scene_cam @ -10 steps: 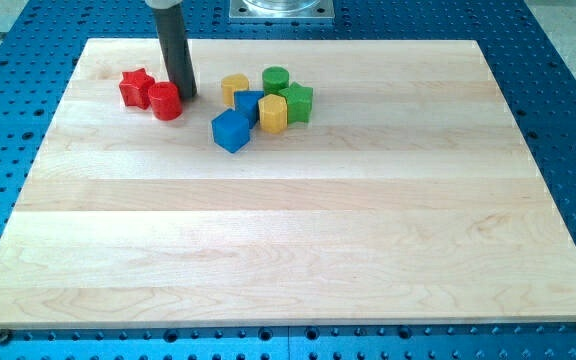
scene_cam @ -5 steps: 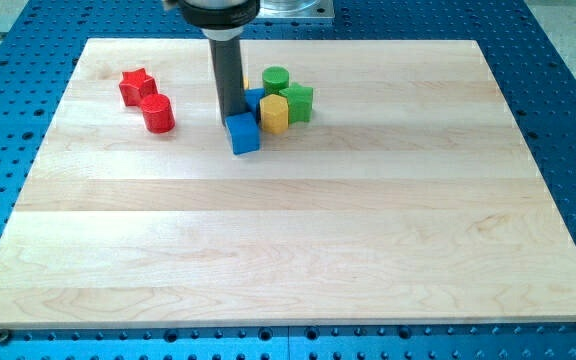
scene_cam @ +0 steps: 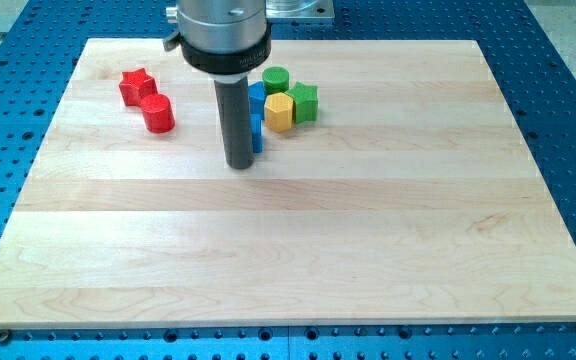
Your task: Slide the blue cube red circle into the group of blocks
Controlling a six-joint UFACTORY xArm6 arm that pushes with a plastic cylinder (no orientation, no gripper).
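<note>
pale wooden board [scene_cam: 298, 250], blue perforated table [scene_cam: 568, 100]

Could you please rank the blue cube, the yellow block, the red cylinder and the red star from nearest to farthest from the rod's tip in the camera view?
Measured from my tip:
1. Blue cube: right against the rod on the view's right, mostly hidden by it.
2. Yellow block: up and to the view's right, in the cluster.
3. Red cylinder: up and to the view's left.
4. Red star: farthest, beyond the cylinder at the view's upper left.

Straight dark grey rod, my tip [scene_cam: 239, 165] blunt and round, wider black-and-silver ribbed collar above
</note>
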